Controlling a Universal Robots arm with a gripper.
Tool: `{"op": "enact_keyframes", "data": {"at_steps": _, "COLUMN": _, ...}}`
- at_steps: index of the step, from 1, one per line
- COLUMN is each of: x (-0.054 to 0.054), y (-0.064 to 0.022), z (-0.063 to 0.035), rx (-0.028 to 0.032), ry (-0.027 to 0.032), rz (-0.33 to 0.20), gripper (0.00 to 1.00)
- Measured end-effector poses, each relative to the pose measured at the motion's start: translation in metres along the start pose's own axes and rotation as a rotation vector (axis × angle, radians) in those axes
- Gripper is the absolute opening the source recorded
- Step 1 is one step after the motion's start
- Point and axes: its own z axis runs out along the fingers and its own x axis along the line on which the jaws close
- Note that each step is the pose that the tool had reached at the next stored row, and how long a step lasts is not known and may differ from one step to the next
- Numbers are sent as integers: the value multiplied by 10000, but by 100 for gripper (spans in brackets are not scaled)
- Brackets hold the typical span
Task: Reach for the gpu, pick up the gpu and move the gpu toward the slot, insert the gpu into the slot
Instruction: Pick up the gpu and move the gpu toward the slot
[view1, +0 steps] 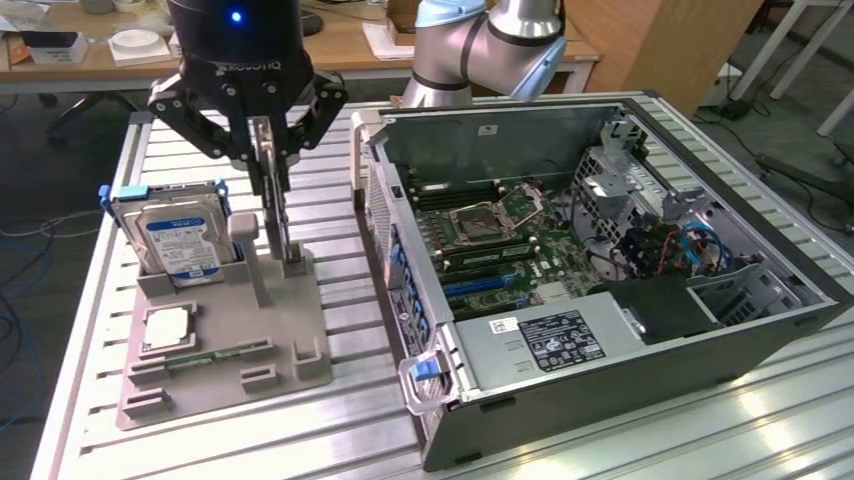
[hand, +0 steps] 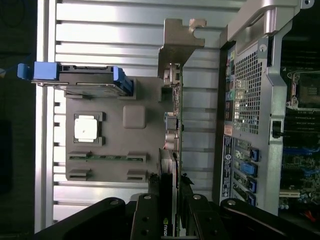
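Note:
The gpu (view1: 276, 215) is a thin card that hangs upright and edge-on under my gripper (view1: 271, 160). The gripper is shut on the card's upper edge. In the wrist view the gpu (hand: 173, 130) runs as a narrow strip away from my gripper (hand: 171, 189), with its pale metal bracket (hand: 179, 42) at the far end. A black finger (hand: 150, 205) presses on each side of it. The card's lower end reaches the grey holder (view1: 274, 345); I cannot tell whether it still sits in it. The slot (view1: 483, 287), a blue strip, lies on the green motherboard inside the open case.
A silver hard drive (view1: 180, 240) with blue rails stands in the holder, beside a square silver chip (view1: 167, 327) and a memory stick (view1: 200, 357). The open computer case (view1: 601, 400) lies at the exterior view's right on the slatted metal table (view1: 334, 440). Its near wall (hand: 247, 90) rises beside the card.

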Motion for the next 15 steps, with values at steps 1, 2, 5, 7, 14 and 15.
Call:
{"op": "enact_keyframes", "data": {"at_steps": 1, "x": 0, "y": 0, "z": -6, "rx": 1, "ry": 1, "rz": -1, "gripper": 26}}
{"op": "enact_keyframes", "data": {"at_steps": 2, "x": 0, "y": 1, "z": -14, "rx": 0, "ry": -1, "rz": -2, "gripper": 26}}
{"op": "enact_keyframes", "data": {"at_steps": 5, "x": 0, "y": 2, "z": -48, "rx": 1, "ry": -1, "rz": 0, "gripper": 26}}
{"op": "enact_keyframes", "data": {"at_steps": 7, "x": 0, "y": 3, "z": -73, "rx": 1, "ry": -1, "rz": 0, "gripper": 26}}
{"op": "enact_keyframes", "data": {"at_steps": 14, "x": 0, "y": 5, "z": -159, "rx": 1, "ry": -1, "rz": -1, "gripper": 26}}
{"op": "enact_keyframes", "data": {"at_steps": 15, "x": 0, "y": 6, "z": -171, "rx": 1, "ry": 0, "rz": -2, "gripper": 26}}
